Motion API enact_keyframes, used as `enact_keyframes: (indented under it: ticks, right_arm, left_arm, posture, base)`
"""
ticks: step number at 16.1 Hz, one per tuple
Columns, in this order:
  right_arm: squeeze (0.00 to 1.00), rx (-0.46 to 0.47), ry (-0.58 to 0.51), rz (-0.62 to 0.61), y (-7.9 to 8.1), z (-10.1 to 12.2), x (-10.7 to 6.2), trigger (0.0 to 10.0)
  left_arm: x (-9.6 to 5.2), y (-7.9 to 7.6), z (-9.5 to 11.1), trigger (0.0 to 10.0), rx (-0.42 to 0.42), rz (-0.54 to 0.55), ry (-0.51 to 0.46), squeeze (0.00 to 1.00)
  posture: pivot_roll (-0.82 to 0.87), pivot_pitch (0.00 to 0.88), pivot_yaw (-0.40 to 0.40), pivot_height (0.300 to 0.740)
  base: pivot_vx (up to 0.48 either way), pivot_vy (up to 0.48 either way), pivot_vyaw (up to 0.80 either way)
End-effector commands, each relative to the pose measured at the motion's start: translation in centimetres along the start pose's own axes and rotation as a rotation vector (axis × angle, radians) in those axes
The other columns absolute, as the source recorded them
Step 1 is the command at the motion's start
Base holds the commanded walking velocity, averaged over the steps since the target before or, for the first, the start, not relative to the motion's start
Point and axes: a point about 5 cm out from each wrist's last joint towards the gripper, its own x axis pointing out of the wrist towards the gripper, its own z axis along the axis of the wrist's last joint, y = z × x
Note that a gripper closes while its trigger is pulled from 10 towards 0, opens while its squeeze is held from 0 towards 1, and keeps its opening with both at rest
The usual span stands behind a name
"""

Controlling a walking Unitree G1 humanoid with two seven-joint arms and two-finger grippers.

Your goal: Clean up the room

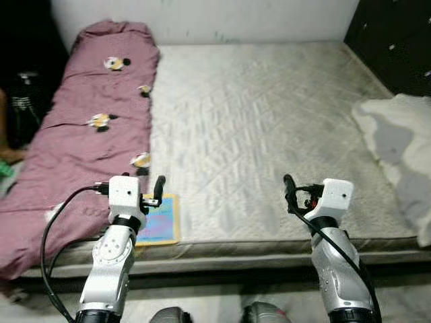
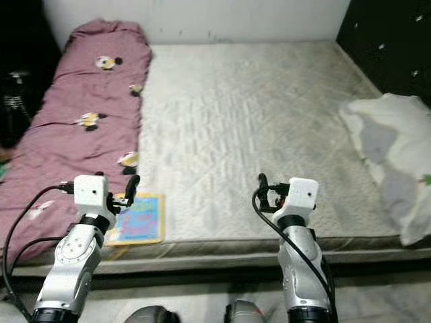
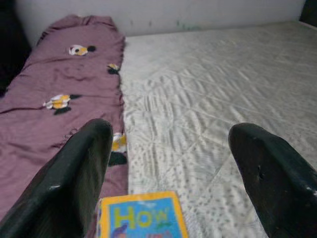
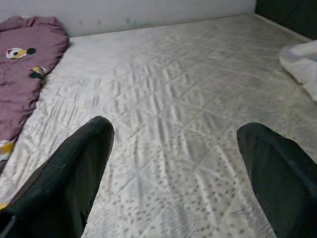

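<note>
Left hand (image 1: pixel 159 189) is raised over the near edge of the bed, fingers spread wide w/ nothing between them; just beyond it lies a children's book (image 1: pixel 159 219), yellow border w/ blue cover, flat on the mattress (image 1: pixel 269 128) right at the near edge, its left side beside the maroon blanket (image 1: pixel 81 134). In the left wrist view the book (image 3: pixel 141 215) sits between the two black fingers (image 3: pixel 74 183), the word "How" readable on its cover, not touching either one. Right hand (image 1: pixel 291 192) is held up over the near edge too, well apart from the left, fingers also parted and holding nothing, bare quilted mattress ahead of it. Blanket runs along the robot's left side of the bed from near edge to the wall, w/ small yellow-and-black cartoon prints. White pillow (image 1: pixel 404 141) w/ grey blotches lies on the right side of the mattress, partly over the edge. Floor strip (image 1: pixel 215 296) shows below the bed frame
</note>
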Motion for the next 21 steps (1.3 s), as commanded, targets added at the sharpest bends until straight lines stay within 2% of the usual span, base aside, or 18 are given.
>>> enact_keyframes:
  ticks: [1, 9, 12, 21]
  right_arm:
    - [0.00, -0.007, -0.002, -0.026, -0.81, 0.11, -0.18, 10.0]
    - [0.00, -0.003, 0.003, -0.029, -0.89, 0.00, -0.27, 10.0]
    - [0.00, -0.003, 0.004, -0.028, -0.90, 0.00, -0.27, 10.0]
    - [0.00, -0.008, 0.007, -0.027, -0.90, -0.01, -0.46, 10.0]
  left_arm:
    - [0.04, -0.51, 0.10, 10.0, -0.003, -0.017, -0.003, 0.00]
    - [0.12, -0.53, -0.09, 10.0, -0.016, -0.008, 0.025, 0.00]
    - [0.15, -0.56, 0.10, 10.0, -0.003, -0.009, 0.004, 0.00]
    - [-0.23, -1.04, 0.38, 10.0, -0.015, -0.064, -0.020, 0.00]
  posture:
    - [-0.06, 0.088, 0.031, 0.740]
    - [-0.06, 0.091, 0.032, 0.740]
    - [-0.06, 0.090, 0.032, 0.740]
    - [-0.07, 0.101, 0.031, 0.740]
  base:
    - [0.000, 0.480, 0.00]
    - [0.000, 0.480, 0.00]
    - [0.000, 0.455, 0.00]
    - [0.000, 0.000, 0.00]
